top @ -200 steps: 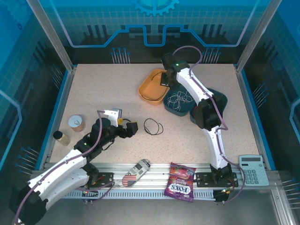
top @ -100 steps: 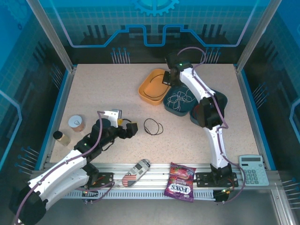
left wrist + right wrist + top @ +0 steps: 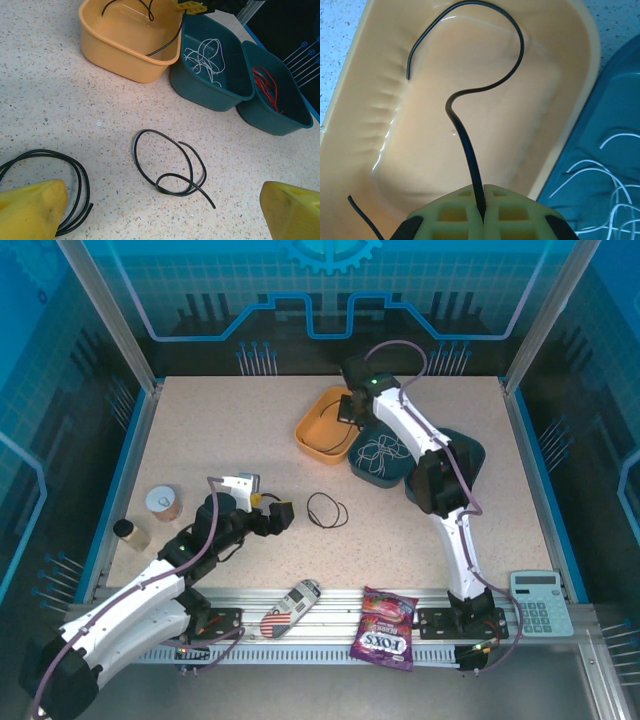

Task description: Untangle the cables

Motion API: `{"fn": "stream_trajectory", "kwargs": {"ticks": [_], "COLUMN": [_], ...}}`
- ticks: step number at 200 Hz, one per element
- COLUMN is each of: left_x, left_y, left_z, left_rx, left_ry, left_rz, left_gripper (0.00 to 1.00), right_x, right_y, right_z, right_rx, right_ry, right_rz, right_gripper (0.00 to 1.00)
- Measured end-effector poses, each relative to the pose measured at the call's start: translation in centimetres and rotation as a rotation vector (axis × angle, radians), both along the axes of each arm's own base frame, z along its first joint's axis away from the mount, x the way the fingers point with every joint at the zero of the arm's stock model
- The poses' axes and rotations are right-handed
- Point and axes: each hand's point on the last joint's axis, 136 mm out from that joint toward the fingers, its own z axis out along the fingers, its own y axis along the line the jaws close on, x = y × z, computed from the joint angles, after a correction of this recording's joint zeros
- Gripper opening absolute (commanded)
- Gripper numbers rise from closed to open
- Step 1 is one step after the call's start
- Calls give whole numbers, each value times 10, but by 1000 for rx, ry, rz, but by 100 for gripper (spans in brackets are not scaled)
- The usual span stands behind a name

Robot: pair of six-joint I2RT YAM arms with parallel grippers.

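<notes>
- Leftmost, the left gripper [image 3: 161, 207] hangs low over the worktop [image 3: 200, 430] with its jaws at their widest and nothing between them. I judge it is staged for a pick, not working.
- One black loop [image 3: 80, 172] lies flat beside that gripper's left finger, in the lower left of the left wrist view. It looks close enough to be swept aside by a careless approach.
- Ahead of the open jaws, mid-frame, a loose black cable [image 3: 170, 165] rests on the worktop as an oval with a small curl and a free tail. It touches no other cable, so it looks already separated and only awaits sorting.
- Further right and up, the yellow bin [image 3: 318, 445] stands hard against the teal bins. This one seems meant for black wire, which would explain why the arm works above it.
- Over that bin the right gripper [image 3: 483, 202] is pinched tight on a held black cable [image 3: 470, 165]. The wire rises from the fingertips, bends and hooks round so that one free end hangs inside the bin. Holding it partway along lets the rest drop in without coiling on itself.
- Next right, the first teal bin [image 3: 200, 95] holds the white cable [image 3: 205, 52] as a loose scribble, apart from the black wire.
- Rightmost, the second teal bin [image 3: 270, 122] holds the red cable [image 3: 267, 87] on its own.
- By colour the sorting looks mostly done, with black wire on the worktop left to move.
</notes>
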Motion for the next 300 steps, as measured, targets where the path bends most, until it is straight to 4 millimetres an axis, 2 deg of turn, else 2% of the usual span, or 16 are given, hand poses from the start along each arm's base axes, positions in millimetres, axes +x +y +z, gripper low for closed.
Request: {"fn": "stream_trajectory", "kwargs": {"ticks": [46, 89, 147, 172, 199, 243, 262, 281, 300], "left_x": [0, 0, 0, 0, 0, 1, 1, 2, 4], "left_y": [0, 0, 0, 0, 0, 2, 4, 10, 21], "left_z": [0, 0, 0, 0, 0, 0, -2, -8, -18], "left_rx": [0, -1, 0, -1, -9, -16, -10, 2, 37], "left_ry": [0, 0, 1, 1, 7, 12, 18, 42, 91], "left_rz": [0, 0, 1, 1, 8, 21, 32, 69, 137], "left_gripper": [99, 99, 99, 99, 99, 99, 99, 99, 99], "right_x": [-2, -5, -7, -10, -14, -26, -36, -53, -77], "right_y": [14, 13, 14, 15, 17, 15, 13, 13, 18], "right_z": [-10, -32, -35, -32, -15, 46, 65, 72, 68], "right_rx": [-44, -84, -111, -137, -166, -173, -184, -205, -218], "right_ry": [3, 47, 50, 45, 13, -89, -122, -131, -121], "right_rz": [54, 79, 116, 140, 155, 165, 175, 202, 248], "right_gripper": [0, 1, 31, 41, 44, 47, 50, 51, 53]}}
